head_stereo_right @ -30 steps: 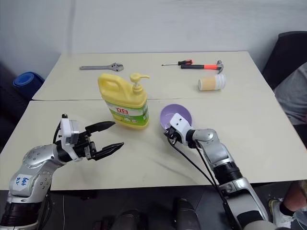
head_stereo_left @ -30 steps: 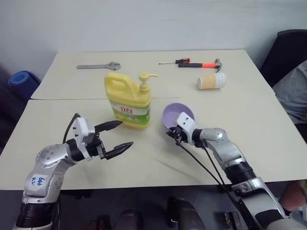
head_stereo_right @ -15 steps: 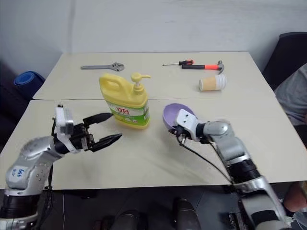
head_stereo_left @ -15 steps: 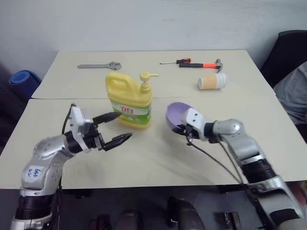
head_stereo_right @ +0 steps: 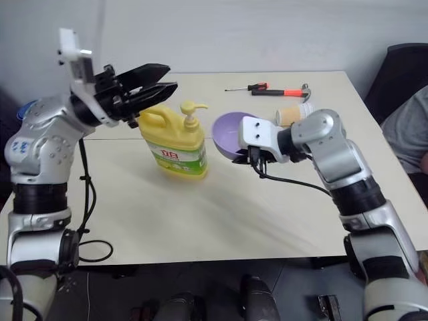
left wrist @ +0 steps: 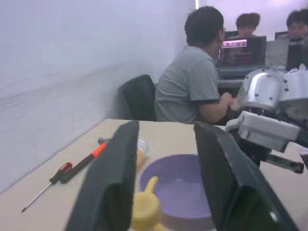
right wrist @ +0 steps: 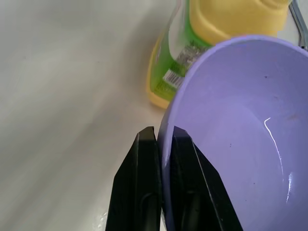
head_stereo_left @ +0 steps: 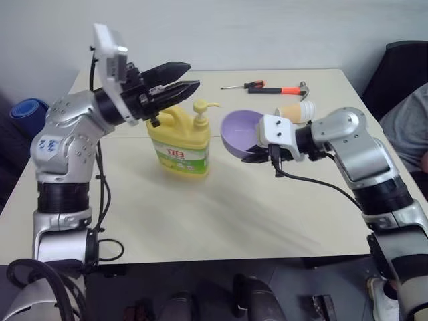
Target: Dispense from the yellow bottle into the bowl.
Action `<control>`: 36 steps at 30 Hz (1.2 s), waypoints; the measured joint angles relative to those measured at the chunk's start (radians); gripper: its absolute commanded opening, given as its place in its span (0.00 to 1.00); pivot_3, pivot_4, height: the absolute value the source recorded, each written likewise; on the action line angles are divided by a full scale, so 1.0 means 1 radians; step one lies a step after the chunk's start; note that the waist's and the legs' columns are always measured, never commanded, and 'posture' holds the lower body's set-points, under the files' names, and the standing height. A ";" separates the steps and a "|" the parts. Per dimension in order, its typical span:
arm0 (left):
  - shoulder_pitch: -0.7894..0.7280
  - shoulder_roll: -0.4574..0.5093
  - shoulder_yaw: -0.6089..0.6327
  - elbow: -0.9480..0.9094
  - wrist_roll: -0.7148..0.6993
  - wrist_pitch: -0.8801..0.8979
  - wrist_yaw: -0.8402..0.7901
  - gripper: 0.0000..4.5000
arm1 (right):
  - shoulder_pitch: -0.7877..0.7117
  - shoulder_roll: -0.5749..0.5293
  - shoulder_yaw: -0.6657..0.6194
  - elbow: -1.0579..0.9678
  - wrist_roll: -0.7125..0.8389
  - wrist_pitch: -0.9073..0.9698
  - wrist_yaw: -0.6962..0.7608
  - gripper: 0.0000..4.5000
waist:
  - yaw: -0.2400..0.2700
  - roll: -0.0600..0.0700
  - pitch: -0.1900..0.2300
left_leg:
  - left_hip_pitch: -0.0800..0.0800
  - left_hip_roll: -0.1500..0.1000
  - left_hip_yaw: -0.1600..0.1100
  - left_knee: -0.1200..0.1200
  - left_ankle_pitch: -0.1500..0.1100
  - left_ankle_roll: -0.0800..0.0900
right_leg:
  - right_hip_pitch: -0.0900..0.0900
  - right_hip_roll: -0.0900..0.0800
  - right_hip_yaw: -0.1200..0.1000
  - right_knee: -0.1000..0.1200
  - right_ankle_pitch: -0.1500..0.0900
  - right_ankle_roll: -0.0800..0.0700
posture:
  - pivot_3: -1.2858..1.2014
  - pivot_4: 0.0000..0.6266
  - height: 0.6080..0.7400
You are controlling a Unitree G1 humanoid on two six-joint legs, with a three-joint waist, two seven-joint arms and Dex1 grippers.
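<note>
While both arms are up off the counter (head_stereo_left: 221, 221), I take stock from the biggest thing down. That counter is two pale tabletops pushed together, and the yellow bottle (head_stereo_left: 179, 140) stands upright near its middle, label toward me, pump spout pointing toward my right side.

My left gripper (head_stereo_left: 175, 80) hovers above the bottle's handle and pump, not touching either as far as I can see. Its jaws are spread with a clear gap between them, and in the left wrist view the pump head (left wrist: 146, 209) sits low between the two fingers.

My right gripper (right wrist: 156, 139) holds the bowl (head_stereo_left: 242, 130) lifted off the counter just beside the spout, tilted so its opening faces partly toward the bottle. The jaws pinch the bowl's rim, one finger inside and one outside.

Farther back lie a paper cup (head_stereo_left: 295, 112) on its side, a hammer (head_stereo_left: 284, 90), a screwdriver (head_stereo_left: 244, 85) and a wrench (head_stereo_right: 152, 93) half hidden behind my left gripper.

My worries from here: the bowl hangs from a thin rim pinch and is tilted, so it could twist in the jaws, or liquid could run toward the low edge. If I press the pump off-centre, the bottle may tip or skid, since nothing steadies it. If the spout's mouth is not over the bowl, the squirt lands on the counter.
</note>
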 measured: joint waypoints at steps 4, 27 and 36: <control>-0.061 -0.041 -0.064 0.125 0.097 -0.044 -0.005 0.00 | -0.058 0.040 0.016 0.112 -0.037 -0.024 -0.004 0.00 | -0.003 0.000 0.000 | -0.004 0.000 0.000 0.000 0.000 0.000 | -0.003 0.000 -0.002 -0.001 0.000 0.000 | 0.52 0.24 1.00; -0.097 -0.119 -0.086 0.194 0.211 0.033 0.072 0.00 | -0.187 0.122 0.012 0.247 -0.066 -0.085 -0.017 0.00 | -0.004 0.000 0.000 | -0.016 0.001 -0.002 0.015 0.001 -0.001 | -0.016 -0.002 -0.001 0.014 0.000 0.000 | 0.52 0.24 1.00; -0.094 -0.115 -0.109 0.164 0.252 0.063 0.085 0.00 | -0.197 0.133 0.008 0.260 -0.066 -0.085 -0.027 0.00 | -0.004 0.000 0.000 | -0.014 0.001 -0.003 0.015 0.001 -0.001 | -0.016 -0.001 0.002 0.015 0.000 0.000 | 0.52 0.24 1.00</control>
